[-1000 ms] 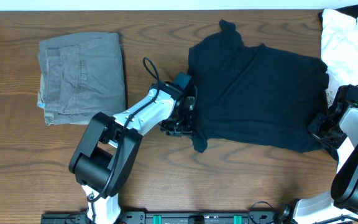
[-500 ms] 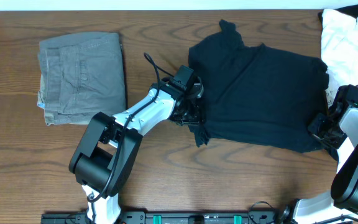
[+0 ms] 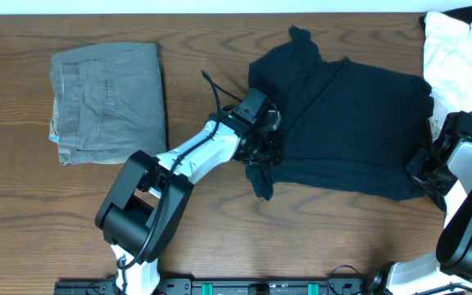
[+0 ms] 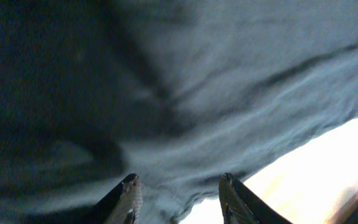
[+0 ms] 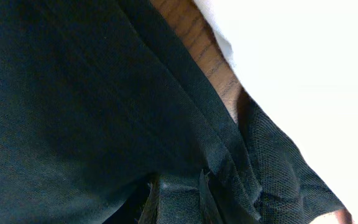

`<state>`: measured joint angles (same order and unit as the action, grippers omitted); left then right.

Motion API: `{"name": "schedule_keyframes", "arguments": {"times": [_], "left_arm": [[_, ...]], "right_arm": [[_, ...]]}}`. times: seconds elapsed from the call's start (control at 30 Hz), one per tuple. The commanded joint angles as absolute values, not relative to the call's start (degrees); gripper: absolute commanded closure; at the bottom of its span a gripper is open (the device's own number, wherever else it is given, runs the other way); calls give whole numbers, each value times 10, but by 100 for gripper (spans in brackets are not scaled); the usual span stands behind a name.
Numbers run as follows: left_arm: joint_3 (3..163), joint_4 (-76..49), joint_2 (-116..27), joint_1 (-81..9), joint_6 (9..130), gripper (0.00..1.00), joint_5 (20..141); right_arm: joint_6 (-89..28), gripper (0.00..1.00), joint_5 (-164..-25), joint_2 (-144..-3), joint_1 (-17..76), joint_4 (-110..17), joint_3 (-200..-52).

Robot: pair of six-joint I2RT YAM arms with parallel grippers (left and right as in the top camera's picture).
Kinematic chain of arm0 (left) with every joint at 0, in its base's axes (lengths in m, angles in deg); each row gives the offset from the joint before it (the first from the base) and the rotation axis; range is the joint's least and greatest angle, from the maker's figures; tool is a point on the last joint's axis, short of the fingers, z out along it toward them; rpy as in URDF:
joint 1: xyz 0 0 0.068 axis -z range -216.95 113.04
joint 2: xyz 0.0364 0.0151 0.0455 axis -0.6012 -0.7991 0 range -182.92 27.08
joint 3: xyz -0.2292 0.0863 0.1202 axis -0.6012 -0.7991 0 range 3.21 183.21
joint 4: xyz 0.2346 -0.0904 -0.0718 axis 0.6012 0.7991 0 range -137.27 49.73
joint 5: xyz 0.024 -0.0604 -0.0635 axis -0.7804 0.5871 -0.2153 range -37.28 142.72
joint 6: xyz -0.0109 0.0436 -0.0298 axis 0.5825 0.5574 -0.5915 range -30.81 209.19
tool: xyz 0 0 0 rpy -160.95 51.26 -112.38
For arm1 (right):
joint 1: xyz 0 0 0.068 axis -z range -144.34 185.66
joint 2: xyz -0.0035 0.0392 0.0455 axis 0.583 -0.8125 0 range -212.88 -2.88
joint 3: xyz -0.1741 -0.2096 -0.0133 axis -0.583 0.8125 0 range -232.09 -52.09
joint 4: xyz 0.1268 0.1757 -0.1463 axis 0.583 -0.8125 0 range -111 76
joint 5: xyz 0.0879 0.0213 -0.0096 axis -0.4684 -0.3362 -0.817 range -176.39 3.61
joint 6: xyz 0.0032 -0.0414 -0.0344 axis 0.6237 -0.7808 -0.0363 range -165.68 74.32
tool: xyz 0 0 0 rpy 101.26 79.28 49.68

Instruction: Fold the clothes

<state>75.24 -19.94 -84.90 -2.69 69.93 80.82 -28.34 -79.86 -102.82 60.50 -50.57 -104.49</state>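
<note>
Starting at the left of the table (image 3: pixel 23 205), you are looking at the grey-green trousers (image 3: pixel 109 98), which are lying folded in a neat stack, well apart from the work.

Next along, your left gripper (image 3: pixel 260 156) is sitting at the left edge of the black T-shirt (image 3: pixel 351 123). In the left wrist view its fingertips (image 4: pixel 130 190) are standing part-way apart with the thin black fabric bunching between them, so I am reading the jaws as part open, not clamped on that edge. A small corner of cloth is drooping toward the near side just beside the gripper.

The T-shirt itself is lying in the middle-right of the table, mostly spread flat. Its long axis is running left to right, tilting slightly toward the near side at the right end. 1 narrow tab, probably a sleeve, is poking toward the far side at its far-left corner; I cannot tell which end is carrying the neck.

Your right gripper (image 3: pixel 423 170) is resting at the shirt's near-right corner. Dark fingers are blending into dark cloth in the right wrist view, so I cannot tell how those jaws are standing.

At the far right, the white garment (image 3: pixel 457 57) is lying in a loose heap.

As I am judging it, the shirt is showing no finished fold: you are only beginning fold 1, and everything after it is waiting.
</note>
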Motion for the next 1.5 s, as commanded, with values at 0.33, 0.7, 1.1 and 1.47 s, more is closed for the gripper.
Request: {"name": "schedule_keyframes", "arguments": {"times": [0.33,0.7,1.1,1.47], "left_arm": [[837,87,-789,-28,814,52,683],[777,111,-801,23,740,81,680],[714,17,-801,23,698,89,672],[709,-24,-814,27,662,89,672]], "right_arm": [[-286,76,-869,-1086,604,-492,-1005],[-286,75,-869,-1086,604,-492,-1005],[-286,75,-873,-1086,604,-493,-1005],[-286,75,-873,-1086,604,-495,-1005]]}}
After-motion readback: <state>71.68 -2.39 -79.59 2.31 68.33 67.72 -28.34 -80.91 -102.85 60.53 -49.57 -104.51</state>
